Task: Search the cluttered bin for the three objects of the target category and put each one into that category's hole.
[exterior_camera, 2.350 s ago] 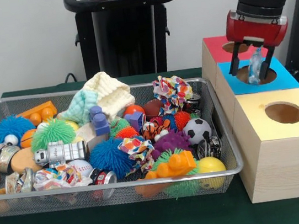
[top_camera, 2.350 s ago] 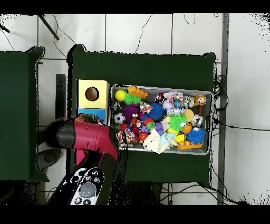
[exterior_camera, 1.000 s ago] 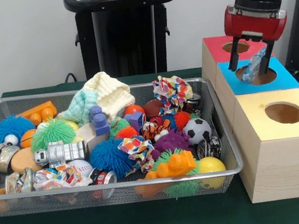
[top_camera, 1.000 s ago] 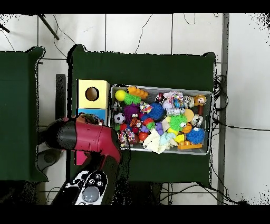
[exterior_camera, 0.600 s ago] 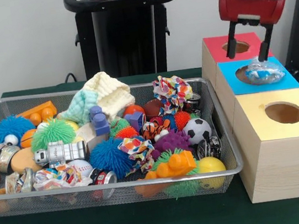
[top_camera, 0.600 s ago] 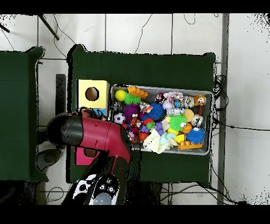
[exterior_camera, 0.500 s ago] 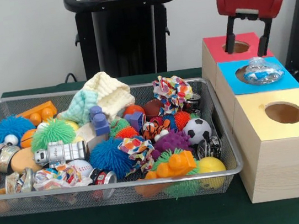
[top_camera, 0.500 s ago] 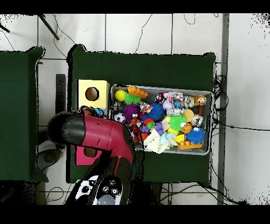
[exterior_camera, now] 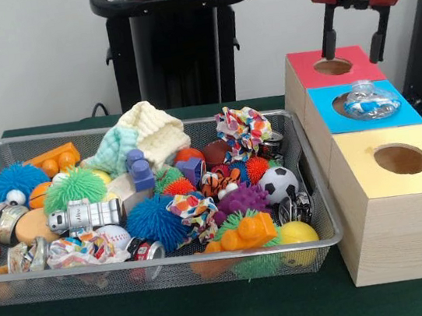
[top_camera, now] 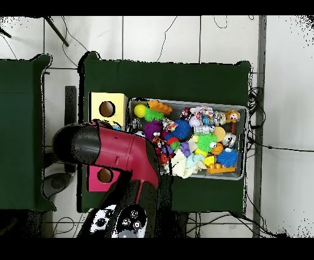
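The fingers point(exterior_camera: 328, 31) of the gripper point(exterior_camera: 354, 37) hang spread and empty above the blue box. The crumpled clear plastic bottle point(exterior_camera: 366, 100) rests across the blue box's point(exterior_camera: 401, 111) hole, not dropped through. It looks light, crushable and slippery; pinch its middle.

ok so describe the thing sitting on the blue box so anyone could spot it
Beside the wire basket stand three wooden boxes; take the middle one, the blue-topped box. Lying across its round hole is a crumpled clear plastic bottle, the only see-through, shiny thing on any box top.
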Motion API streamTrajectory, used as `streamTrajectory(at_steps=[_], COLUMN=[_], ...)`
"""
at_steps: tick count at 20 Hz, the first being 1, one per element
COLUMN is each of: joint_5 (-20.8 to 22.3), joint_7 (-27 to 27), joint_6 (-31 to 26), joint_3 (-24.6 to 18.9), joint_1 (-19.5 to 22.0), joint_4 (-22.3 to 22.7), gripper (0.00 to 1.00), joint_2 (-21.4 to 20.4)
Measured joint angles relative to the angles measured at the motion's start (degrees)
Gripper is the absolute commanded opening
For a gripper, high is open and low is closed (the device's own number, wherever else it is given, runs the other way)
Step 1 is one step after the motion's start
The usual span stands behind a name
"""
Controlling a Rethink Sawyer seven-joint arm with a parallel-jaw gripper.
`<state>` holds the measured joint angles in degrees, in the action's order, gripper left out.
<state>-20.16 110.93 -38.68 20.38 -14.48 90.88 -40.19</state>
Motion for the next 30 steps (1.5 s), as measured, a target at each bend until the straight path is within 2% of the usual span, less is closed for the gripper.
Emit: streamTrajectory(at_steps=[10,11,30], joint_5=[0.13,0.18,0.7], joint_7=[0.0,0.0,0.0], joint_6=[-0.43,-0.43,-0.43], joint_3=[-0.07,-0.07,-0.07], joint_1=[-0.51,-0.65,-1.68], joint_4=[-0.81,-0.81,-0.82], gripper=[1.0,0.0,0.0], joint_2=[-0.01,-0.01,0.86])
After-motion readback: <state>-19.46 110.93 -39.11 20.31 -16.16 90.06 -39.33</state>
